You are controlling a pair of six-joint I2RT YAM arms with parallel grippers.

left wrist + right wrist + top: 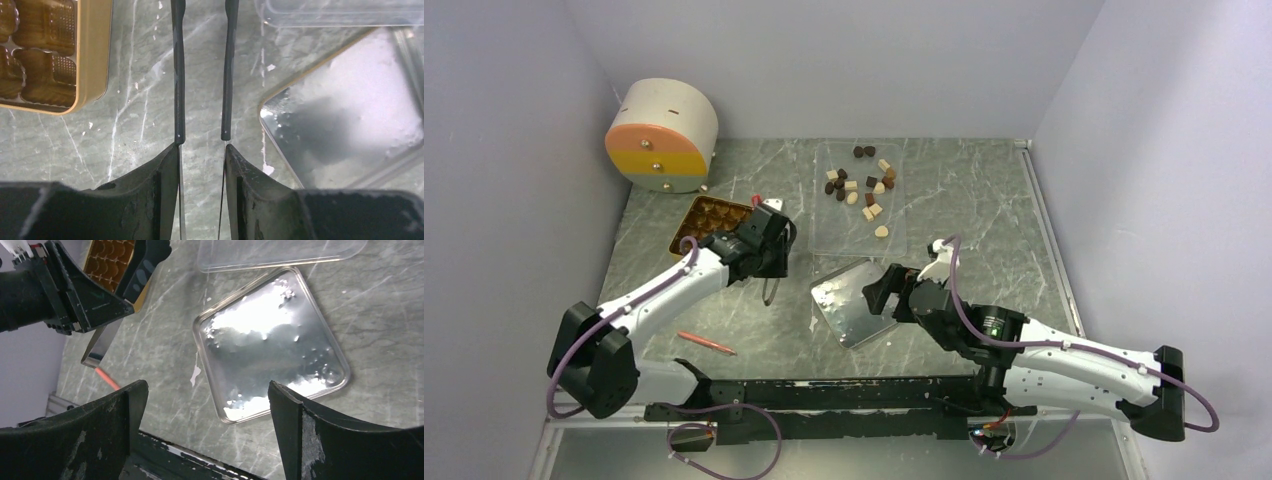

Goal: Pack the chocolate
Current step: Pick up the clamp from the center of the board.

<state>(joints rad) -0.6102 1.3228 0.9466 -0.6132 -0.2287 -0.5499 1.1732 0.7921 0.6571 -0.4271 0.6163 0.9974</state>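
The chocolate (862,190), several dark, mid-brown and cream pieces, lies scattered on a clear tray (894,160) at the back centre. A golden-tan compartment box (707,218) sits left of the tray, and its corner shows in the left wrist view (92,55). My left gripper (769,262) hovers just right of the box, shut on metal tweezers (179,75) whose two black-tipped arms point down at bare marble, with nothing between the tips. My right gripper (207,387) stands open above the near corner of a silver lid (270,340), holding nothing.
A round cream, orange and yellow container (662,135) stands at the back left. A thin red-orange pen (706,343) lies near the front left. The silver lid (854,302) lies tilted in the middle, in front of the clear tray. Grey walls close in both sides.
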